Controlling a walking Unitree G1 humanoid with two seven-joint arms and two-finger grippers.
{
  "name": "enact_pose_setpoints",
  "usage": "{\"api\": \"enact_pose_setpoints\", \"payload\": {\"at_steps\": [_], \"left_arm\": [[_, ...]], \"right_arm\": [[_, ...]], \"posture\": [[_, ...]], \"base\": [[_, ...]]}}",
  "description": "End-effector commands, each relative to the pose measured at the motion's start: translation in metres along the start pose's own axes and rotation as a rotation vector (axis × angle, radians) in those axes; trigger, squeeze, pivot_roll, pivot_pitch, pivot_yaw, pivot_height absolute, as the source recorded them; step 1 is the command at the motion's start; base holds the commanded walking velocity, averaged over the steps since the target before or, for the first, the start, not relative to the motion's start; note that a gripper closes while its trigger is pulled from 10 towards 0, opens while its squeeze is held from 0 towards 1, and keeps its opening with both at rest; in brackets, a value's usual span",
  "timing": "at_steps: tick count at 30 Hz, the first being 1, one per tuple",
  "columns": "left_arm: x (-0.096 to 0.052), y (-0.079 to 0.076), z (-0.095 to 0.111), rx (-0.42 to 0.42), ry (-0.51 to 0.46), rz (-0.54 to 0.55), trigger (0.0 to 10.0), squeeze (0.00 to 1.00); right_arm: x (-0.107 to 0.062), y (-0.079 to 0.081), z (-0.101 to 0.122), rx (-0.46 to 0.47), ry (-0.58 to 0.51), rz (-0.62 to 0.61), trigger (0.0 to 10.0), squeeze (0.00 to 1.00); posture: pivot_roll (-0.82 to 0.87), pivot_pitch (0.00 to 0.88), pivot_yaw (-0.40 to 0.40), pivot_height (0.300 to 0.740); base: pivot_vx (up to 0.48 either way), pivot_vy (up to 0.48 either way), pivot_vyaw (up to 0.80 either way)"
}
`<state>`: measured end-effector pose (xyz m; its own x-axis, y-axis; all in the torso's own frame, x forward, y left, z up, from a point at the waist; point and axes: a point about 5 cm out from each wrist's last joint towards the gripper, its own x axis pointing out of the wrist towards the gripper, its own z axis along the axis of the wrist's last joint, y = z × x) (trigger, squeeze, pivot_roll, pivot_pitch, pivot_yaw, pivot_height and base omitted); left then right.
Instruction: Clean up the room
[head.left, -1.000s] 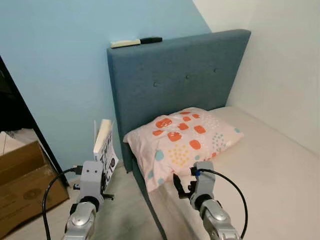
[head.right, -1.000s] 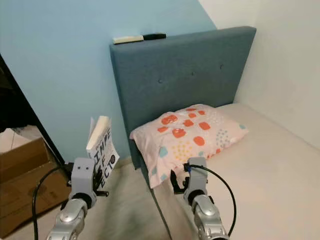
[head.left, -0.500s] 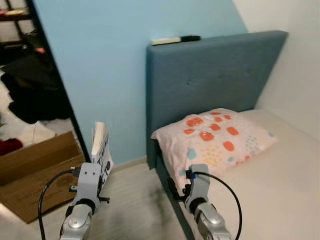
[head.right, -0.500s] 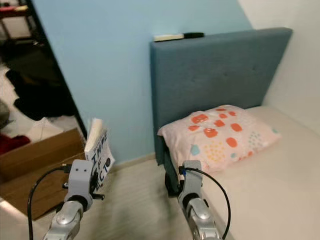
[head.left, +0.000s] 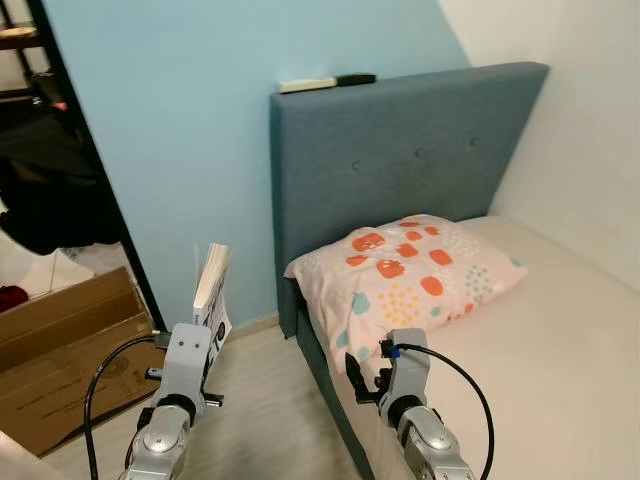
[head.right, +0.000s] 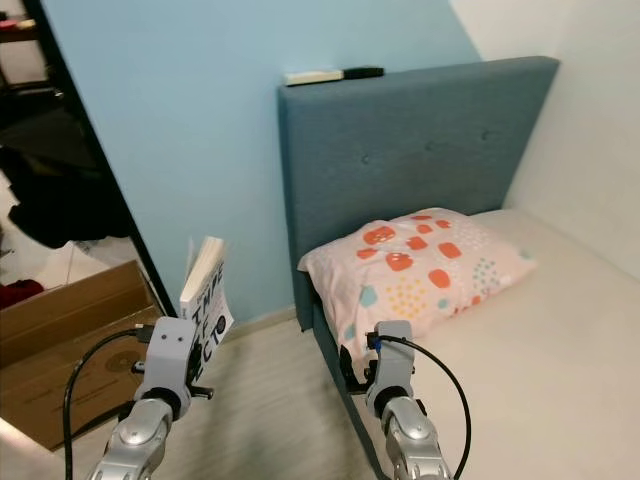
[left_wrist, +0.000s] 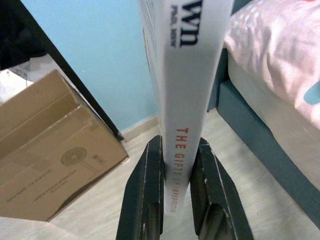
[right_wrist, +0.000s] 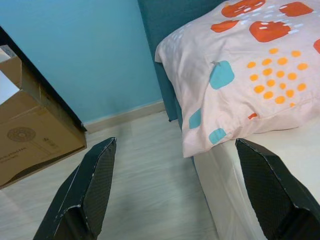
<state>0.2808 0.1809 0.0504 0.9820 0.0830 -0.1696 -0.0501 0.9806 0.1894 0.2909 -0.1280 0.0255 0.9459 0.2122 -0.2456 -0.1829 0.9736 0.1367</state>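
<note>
White book (left_wrist: 184, 100) pinched at the spine between the left gripper's (left_wrist: 176, 187) black fingers, upright, beside the bed (head.left: 560, 340) and above the pale floor. Best kept vertical and clamped firm while carrying, clear of the blue headboard (head.left: 400, 170) corner. Right gripper (right_wrist: 175, 190) spread wide and empty at the bed's edge, near the pillow (head.left: 410, 270). Cardboard box (head.left: 60, 360) farther from the bed: probably a drop spot, though uncertain.

You get bright, even indoor light and soft shadows across the blue wall (head.left: 180, 150) and bed (head.left: 560, 340). The book's spine (left_wrist: 187, 75) blurs close to the left wrist lens; head views stay fairly sharp.
</note>
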Motion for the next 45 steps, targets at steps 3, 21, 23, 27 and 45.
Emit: {"api": "enact_pose_setpoints", "payload": {"at_steps": [3,21,23,27,45], "left_arm": [[0.001,0.003,0.000,-0.016,0.001,0.016,10.0,0.00],[0.007,0.000,-0.002,-0.051,0.046,0.044,10.0,0.00],[0.007,0.000,-0.002,-0.053,0.047,0.046,10.0,0.00],[0.008,0.000,0.000,-0.049,0.035,0.042,10.0,0.00],[0.028,-0.059,0.049,-0.694,0.042,-0.377,10.0,1.00]], "right_arm": [[0.001,0.002,0.000,0.006,0.003,0.003,10.0,0.00],[0.003,-0.004,0.006,-0.005,-0.009,-0.011,10.0,0.00],[0.003,-0.004,0.006,-0.005,-0.011,-0.012,10.0,0.00],[0.004,-0.004,0.008,-0.005,-0.017,-0.013,10.0,0.00],[-0.002,-0.022,0.008,0.365,0.012,-0.019,10.0,0.00]], "posture": [[0.02,0.087,0.000,0.740],[0.00,0.089,0.002,0.740],[0.00,0.089,0.002,0.740],[0.00,0.088,0.002,0.740],[-0.01,0.083,0.020,0.740]], "base": [[0.000,0.000,0.00],[0.000,-0.133,0.00],[0.000,0.000,0.00],[0.000,0.000,0.00],[0.000,0.000,0.00]]}}
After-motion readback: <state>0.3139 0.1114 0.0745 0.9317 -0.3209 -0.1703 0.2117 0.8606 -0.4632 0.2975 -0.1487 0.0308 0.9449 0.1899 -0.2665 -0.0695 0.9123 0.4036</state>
